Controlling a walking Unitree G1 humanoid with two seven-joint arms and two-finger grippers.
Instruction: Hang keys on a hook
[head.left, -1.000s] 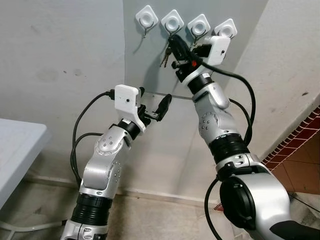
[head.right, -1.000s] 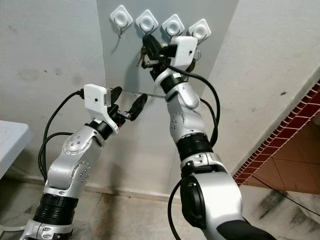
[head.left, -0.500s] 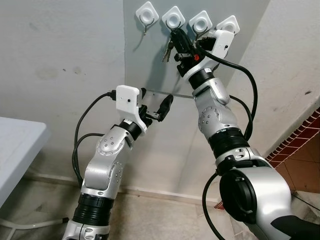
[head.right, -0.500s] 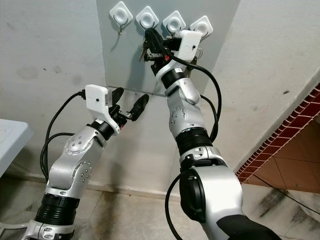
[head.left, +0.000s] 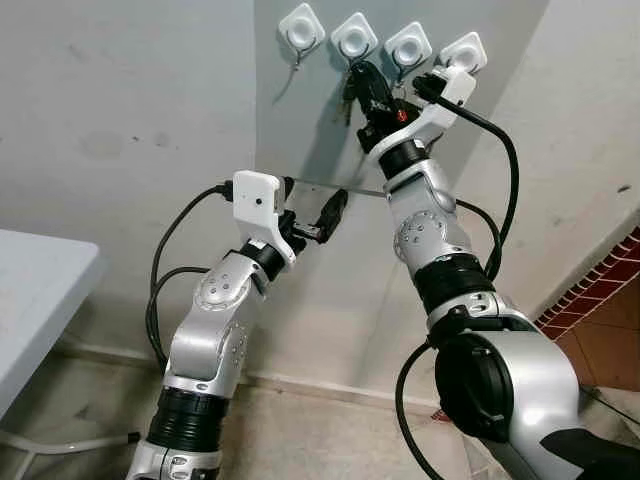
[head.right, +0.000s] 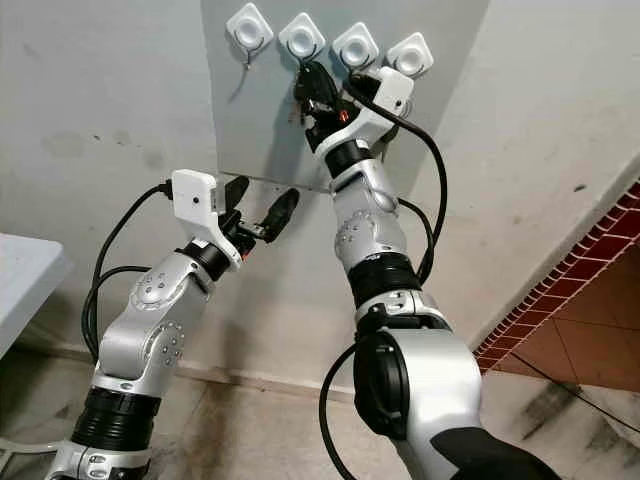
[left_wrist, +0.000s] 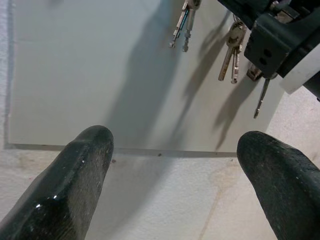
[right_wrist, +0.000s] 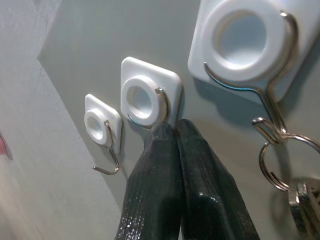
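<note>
Right claw (head.left: 362, 82), fingers pressed together at the second hook (right_wrist: 150, 102) with the keys (head.left: 349, 98) dangling beneath; left claw (head.left: 318, 215) wide, idle; keys judged light, rigid, slippery—best gripped by the ring.

The right gripper (right_wrist: 172, 131) is pressed flat over the wire of the second hook (right_wrist: 148, 97), so you can't see if a key ring is actually on it. The keys (head.left: 349, 92) are mostly tucked behind those fingers, poking out around 8 o'clock. The neighbouring hook's key bunch (right_wrist: 300, 197) gets chopped by the frame edge.
</note>
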